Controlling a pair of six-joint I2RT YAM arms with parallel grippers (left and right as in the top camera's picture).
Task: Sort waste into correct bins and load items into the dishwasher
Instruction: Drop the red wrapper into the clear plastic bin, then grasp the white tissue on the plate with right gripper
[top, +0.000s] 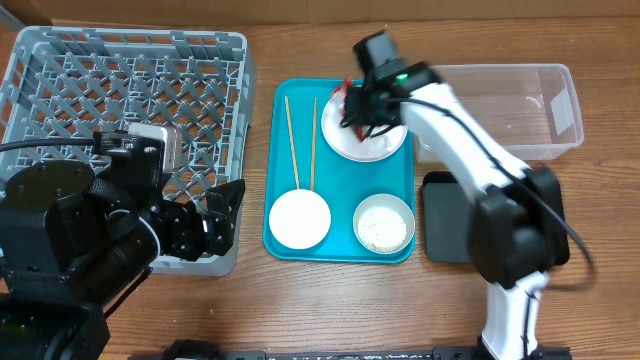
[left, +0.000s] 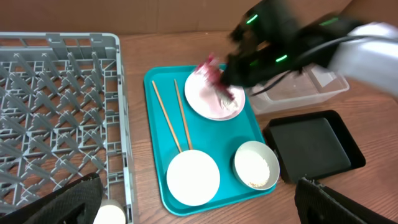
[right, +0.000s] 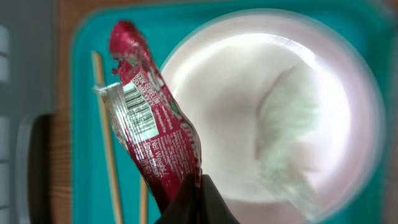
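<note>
My right gripper (top: 352, 108) is shut on the crumpled red-and-white snack wrapper (right: 149, 124) and holds it just above the pinkish-white bowl (top: 368, 135) at the back of the teal tray (top: 340, 100). The pinch shows in the right wrist view (right: 198, 199). Two wooden chopsticks (top: 300, 140) lie on the tray's left. A round white plate (top: 299, 219) and a greenish-white bowl of rice grains (top: 384, 224) sit at the tray's front. My left gripper (top: 215, 215) is open and empty by the grey dish rack's (top: 120, 90) front right corner.
The clear plastic tub (top: 510, 110) stands at the back right. The black tray (top: 450, 215) lies in front of it, right of the teal tray. The right arm reaches over both. Bare wood runs along the table's front.
</note>
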